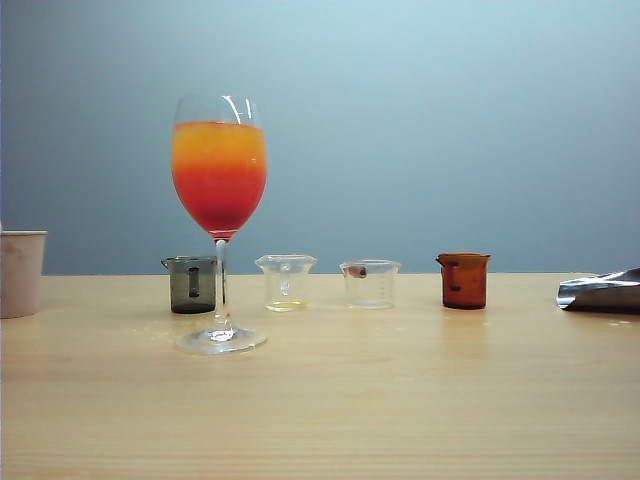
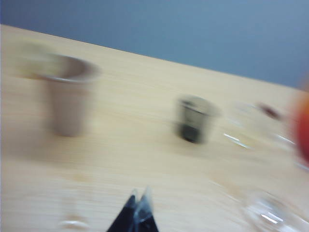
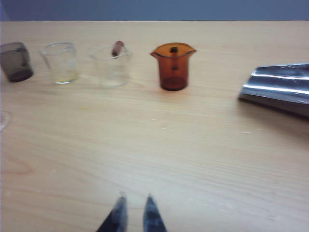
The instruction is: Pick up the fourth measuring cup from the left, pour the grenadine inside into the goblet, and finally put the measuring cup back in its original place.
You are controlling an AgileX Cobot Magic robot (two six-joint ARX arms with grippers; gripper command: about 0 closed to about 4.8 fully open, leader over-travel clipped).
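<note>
1. Amber measuring cup [image 3: 173, 66]: upright on table [image 1: 320, 400], 4th in row; well ahead of R gripper [image 3: 135, 210], a bit to its right side. Nothing touching it.
2. Grenadine [image 1: 219, 200]: red layer low in goblet [image 1: 220, 215] bowl, orange juice [image 1: 219, 145] above. Goblet upright, foot in front of grey cup [image 1: 192, 285].
3. R gripper: low over bare table, tips slightly apart w/ narrow gap, holding nothing.
4. L gripper [image 2: 137, 212]: view blurred; tips looked pressed together, empty. Grey cup ahead of it, paper cup [image 2: 67, 99] ahead on other side.
5. Two clear cups [image 3: 60, 62] [image 3: 112, 65]: betw. grey and amber cups.
6. Foil-like sheet [image 3: 280, 87]: far R of R gripper.
</note>
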